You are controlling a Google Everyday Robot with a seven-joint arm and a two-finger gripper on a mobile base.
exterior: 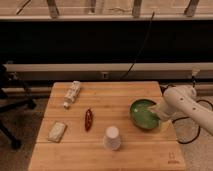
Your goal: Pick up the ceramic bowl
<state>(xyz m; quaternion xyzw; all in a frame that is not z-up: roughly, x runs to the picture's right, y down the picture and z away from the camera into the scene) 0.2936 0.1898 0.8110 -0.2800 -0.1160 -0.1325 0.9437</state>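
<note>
The ceramic bowl point(143, 115) is round, shallow and glossy green with a darker rim. It sits on the right side of the wooden table point(100, 150). My gripper point(160, 116) is at the bowl's right rim, at the end of the white arm point(187, 105) that reaches in from the right. The arm's wrist covers the bowl's right edge.
A small white upturned cup point(112, 138) stands in front of the bowl to its left. A red packet point(88, 119) lies mid-table, a pale wrapped snack point(57, 131) front left, a white bottle point(72, 93) back left. A black chair point(10, 100) stands to the left.
</note>
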